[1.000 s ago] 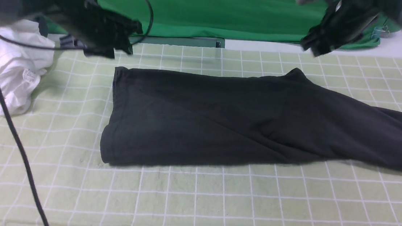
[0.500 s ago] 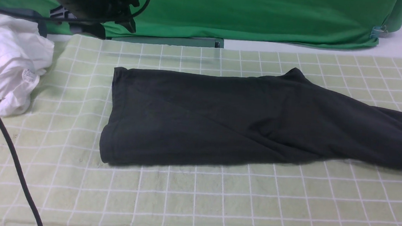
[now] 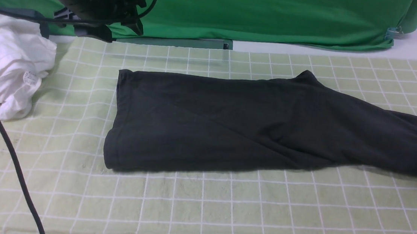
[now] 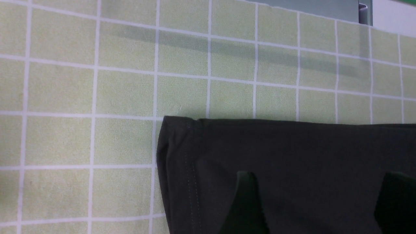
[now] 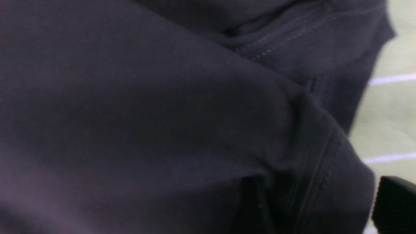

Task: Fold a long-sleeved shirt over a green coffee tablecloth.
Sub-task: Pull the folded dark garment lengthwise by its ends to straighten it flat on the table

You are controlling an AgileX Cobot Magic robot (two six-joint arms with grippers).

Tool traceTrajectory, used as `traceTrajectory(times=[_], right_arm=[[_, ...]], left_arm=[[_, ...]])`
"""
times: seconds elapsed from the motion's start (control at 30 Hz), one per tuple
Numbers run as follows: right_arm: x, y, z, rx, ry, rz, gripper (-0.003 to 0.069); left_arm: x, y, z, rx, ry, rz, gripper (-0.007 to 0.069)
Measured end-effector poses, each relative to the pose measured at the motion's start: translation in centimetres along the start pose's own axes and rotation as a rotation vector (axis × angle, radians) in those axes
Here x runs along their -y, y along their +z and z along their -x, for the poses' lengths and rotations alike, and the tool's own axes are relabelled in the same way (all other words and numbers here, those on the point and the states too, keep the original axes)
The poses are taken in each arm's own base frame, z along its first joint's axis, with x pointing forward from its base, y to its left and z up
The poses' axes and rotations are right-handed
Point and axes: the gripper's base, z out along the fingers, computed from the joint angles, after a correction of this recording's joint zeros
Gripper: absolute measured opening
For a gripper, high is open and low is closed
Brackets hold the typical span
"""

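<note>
The only tag in sight is a small label (image 3: 30, 77) on the crumpled white garment (image 3: 6, 58) at the left edge of the tablecloth (image 3: 223, 208); its print is too small to read. The shirt (image 3: 230, 126) lies flat on the pale green gridded tablecloth, folded into one long dark band. Its stitched hem end is toward the left and its other end runs out of the front view on the right. A plain bright green sheet (image 3: 259, 12) hangs along the back, and a black cable (image 3: 6, 141) crosses the left foreground.

The left hand (image 4: 320, 208) hangs above the far left corner of the shirt, its fingers (image 4: 247, 201) spread wide with nothing between them. The right hand (image 5: 325, 208) is low over a seamed fold of the shirt, its fingers (image 5: 395, 204) also well apart. It holds no fabric, though the blurred close view leaves it unclear whether the fingertips touch the cloth.
</note>
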Motion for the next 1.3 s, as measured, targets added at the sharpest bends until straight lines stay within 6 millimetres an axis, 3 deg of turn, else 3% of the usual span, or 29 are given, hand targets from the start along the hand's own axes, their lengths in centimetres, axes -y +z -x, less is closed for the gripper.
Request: traceTrajectory(times=[0.1, 0.13, 0.17, 0.27, 0.47, 0.57, 0.67, 0.73, 0.87, 0.9, 0.93, 1.03, 1.13, 1.3], right_arm=[[0.0, 0.6, 0.0, -0.008, -0.005, 0.005, 0.0293], [0.0, 0.6, 0.0, -0.009, -0.006, 0.005, 0.0279], [0.0, 0.5, 0.1, -0.008, -0.019, 0.005, 0.0147], [0.3, -0.6, 0.8, -0.002, -0.04, -0.013, 0.0033], [0.9, -4.2, 2.6, 0.052, -0.079, -0.069, 0.0019], [1.1, -4.5, 3.3, 0.107, -0.109, -0.09, 0.002], [1.3, -4.3, 3.9, 0.164, -0.141, -0.108, 0.0037], [1.4, -3.3, 4.4, 0.188, -0.161, -0.117, 0.0095], [1.6, -1.1, 4.6, 0.158, -0.169, -0.119, 0.0286], [1.6, -0.9, 4.6, 0.152, -0.17, -0.118, 0.0297], [1.7, -0.2, 4.5, 0.128, -0.162, -0.115, 0.0368], [1.7, 0.3, 4.2, 0.088, -0.125, -0.113, 0.0474], [1.8, 0.1, 4.0, 0.056, -0.058, -0.117, 0.0519], [1.8, 1.1, 4.0, 0.033, -0.025, -0.113, 0.0529]], left_arm=[[-0.1, 0.2, 0.0, -0.005, 0.002, 0.001, 0.0505], [-0.1, 0.2, 0.0, -0.005, 0.003, 0.001, 0.0505], [-0.1, 0.2, 0.0, -0.006, 0.003, 0.001, 0.0505], [-0.1, 0.3, -0.1, -0.007, 0.008, 0.002, 0.0505], [-0.1, 0.3, -0.1, -0.015, 0.01, 0.002, 0.0505], [-0.1, 0.3, -0.2, -0.019, 0.014, 0.002, 0.0505], [-0.1, 0.3, -0.2, -0.021, 0.03, 0.002, 0.0505], [-0.1, 0.3, -0.2, -0.027, 0.037, 0.003, 0.0505], [-0.1, 0.3, -0.2, -0.028, 0.037, 0.003, 0.0505], [-0.1, 0.3, -0.2, -0.028, 0.037, 0.003, 0.0505], [-0.1, 0.3, -0.2, -0.029, 0.037, 0.003, 0.0505], [-0.1, 0.3, -0.3, -0.035, 0.038, 0.003, 0.0505], [-0.1, 0.3, -0.3, -0.035, 0.038, 0.003, 0.0505], [-0.1, 0.3, -0.3, -0.035, 0.038, 0.003, 0.0505]])
